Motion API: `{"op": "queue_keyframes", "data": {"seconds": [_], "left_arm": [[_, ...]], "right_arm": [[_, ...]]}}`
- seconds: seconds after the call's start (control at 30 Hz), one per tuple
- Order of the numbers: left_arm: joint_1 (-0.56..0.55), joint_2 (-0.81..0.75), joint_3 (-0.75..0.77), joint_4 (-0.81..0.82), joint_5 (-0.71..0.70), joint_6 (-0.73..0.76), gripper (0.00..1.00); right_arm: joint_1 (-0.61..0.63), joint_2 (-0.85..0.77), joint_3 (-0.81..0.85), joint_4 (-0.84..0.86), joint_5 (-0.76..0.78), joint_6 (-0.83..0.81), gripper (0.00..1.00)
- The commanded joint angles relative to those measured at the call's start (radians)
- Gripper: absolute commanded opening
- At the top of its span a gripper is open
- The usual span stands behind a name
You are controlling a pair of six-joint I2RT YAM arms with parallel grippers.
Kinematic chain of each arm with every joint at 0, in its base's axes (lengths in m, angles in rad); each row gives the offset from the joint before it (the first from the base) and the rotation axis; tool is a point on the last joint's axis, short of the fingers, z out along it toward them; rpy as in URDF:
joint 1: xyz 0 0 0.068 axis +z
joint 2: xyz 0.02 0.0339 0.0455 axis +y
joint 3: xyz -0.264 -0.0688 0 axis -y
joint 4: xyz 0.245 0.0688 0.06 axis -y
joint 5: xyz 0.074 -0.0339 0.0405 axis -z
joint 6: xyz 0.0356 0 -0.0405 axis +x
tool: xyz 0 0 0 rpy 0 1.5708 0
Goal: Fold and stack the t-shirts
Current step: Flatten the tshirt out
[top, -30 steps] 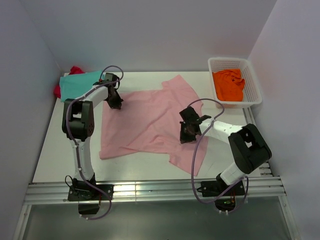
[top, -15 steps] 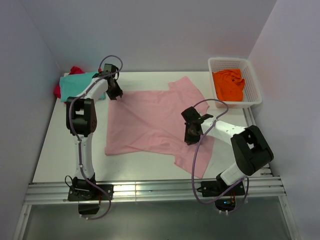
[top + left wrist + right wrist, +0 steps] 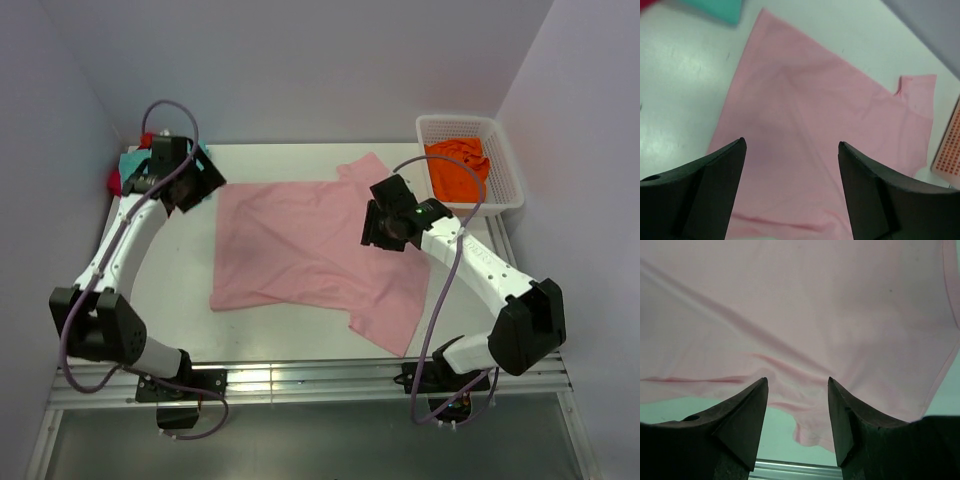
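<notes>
Top external: pink tee [image 3: 300, 245] spread flat; L claw [image 3: 791, 142] & R claw [image 3: 797, 379] both open.

A white bench [image 3: 172, 292] stands enclosed by pale lilac walls [image 3: 300, 70] behind and beside it; metal rails [image 3: 320, 378] run along its near edge.

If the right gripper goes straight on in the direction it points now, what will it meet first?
Most likely the pink t-shirt: in the wrist view the open right gripper points at its flat cloth, with nothing between. Depth is hard to judge.
</notes>
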Motion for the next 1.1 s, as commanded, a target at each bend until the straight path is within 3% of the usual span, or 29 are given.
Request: {"op": "queue_keyframes", "data": {"seconds": [0.0, 0.13, 0.23, 0.53, 0.83, 1.07], "left_arm": [[-0.011, -0.073, -0.231, -0.026, 0.059, -0.075, 0.79], [-0.022, -0.142, -0.421, -0.008, 0.068, -0.127, 0.68], [-0.058, -0.171, -0.462, -0.005, 0.062, -0.146, 0.64], [-0.15, -0.176, -0.535, -0.06, 0.06, -0.212, 0.58], [-0.255, -0.193, -0.584, -0.137, -0.048, -0.445, 0.5], [-0.324, -0.112, -0.548, -0.187, -0.138, -0.595, 0.55]], "right_arm": [[-0.004, -0.025, 0.017, -0.057, 0.015, 0.001, 0.58], [-0.004, -0.046, -0.036, -0.042, -0.005, 0.011, 0.56], [-0.004, -0.068, -0.082, -0.027, -0.02, 0.018, 0.55], [-0.004, -0.132, -0.195, -0.007, -0.023, 0.03, 0.54], [-0.006, -0.166, -0.247, 0.001, -0.031, 0.036, 0.53], [-0.004, -0.172, -0.25, -0.014, -0.018, 0.024, 0.53]]}}
